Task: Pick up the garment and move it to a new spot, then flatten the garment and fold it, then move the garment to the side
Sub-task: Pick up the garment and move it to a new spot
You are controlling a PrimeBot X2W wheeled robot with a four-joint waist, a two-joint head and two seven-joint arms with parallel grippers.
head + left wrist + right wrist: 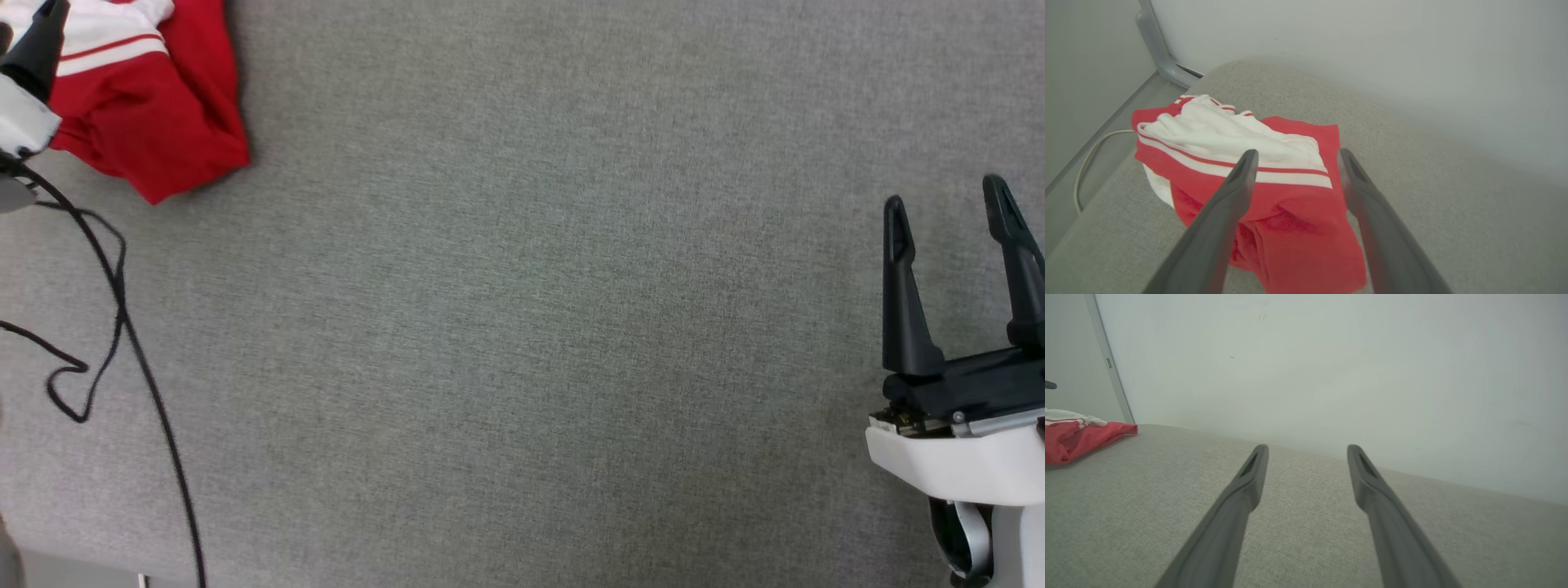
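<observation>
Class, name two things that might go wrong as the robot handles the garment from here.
1. The garment lies bunched at the left edge of the table; a nudge from the open left gripper might push it off.
2. The loose black cable looped beside that arm may snag.

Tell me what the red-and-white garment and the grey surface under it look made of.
The garment looks like soft knit cloth, matte: it slumps in loose folds, with fine mesh-like texture on the red part. The surface looks like woven upholstery fabric, matte grey, with a visible fine weave.
</observation>
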